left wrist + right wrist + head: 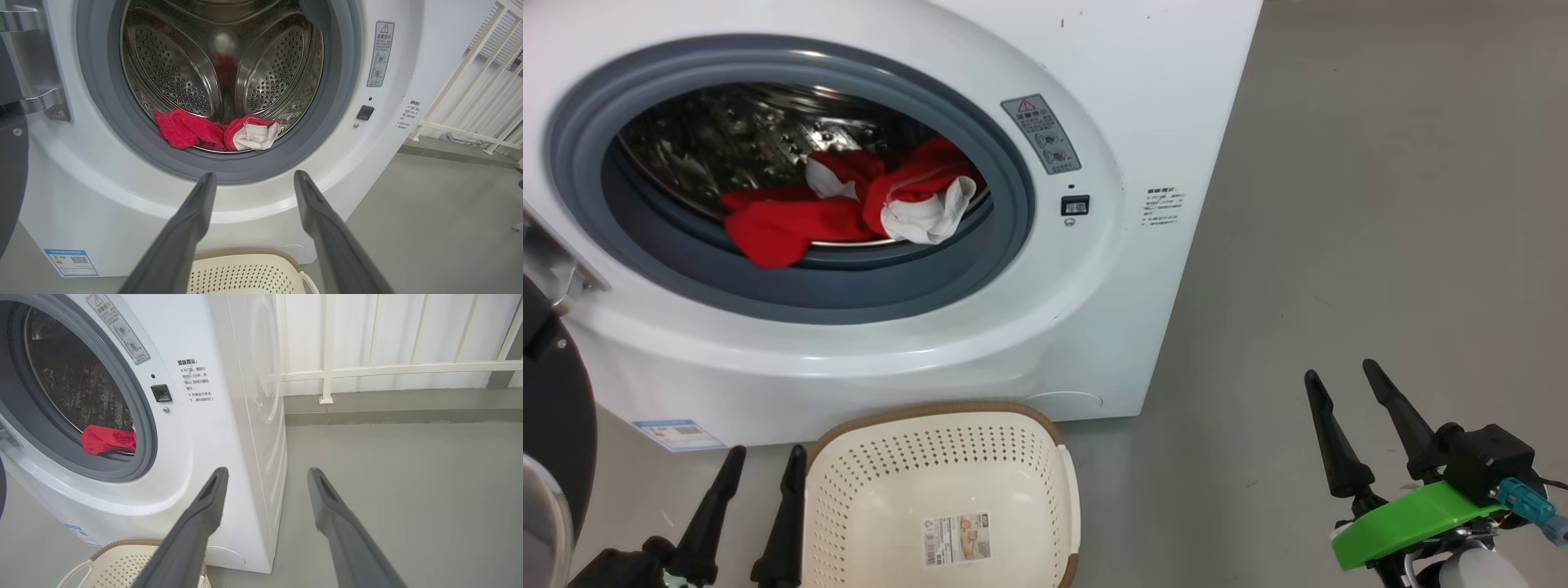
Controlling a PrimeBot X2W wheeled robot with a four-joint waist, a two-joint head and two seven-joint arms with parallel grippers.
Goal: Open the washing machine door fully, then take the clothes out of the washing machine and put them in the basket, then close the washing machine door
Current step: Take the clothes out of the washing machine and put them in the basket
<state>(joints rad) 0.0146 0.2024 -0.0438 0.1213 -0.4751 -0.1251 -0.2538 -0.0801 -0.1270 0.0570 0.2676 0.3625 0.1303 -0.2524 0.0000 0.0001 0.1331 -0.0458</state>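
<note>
The white washing machine stands with its drum exposed. Its door hangs swung out at the far left, black rim showing. Red and white clothes lie at the drum's front lip, also seen as clothes in the left wrist view and clothes in the right wrist view. The cream basket sits on the floor just below the opening, nothing in it but its label. My left gripper is open beside the basket's left rim. My right gripper is open over the floor, right of the machine.
Grey floor stretches to the right of the machine. A white railing runs along the wall behind it. The door hinge bracket sits at the opening's left side.
</note>
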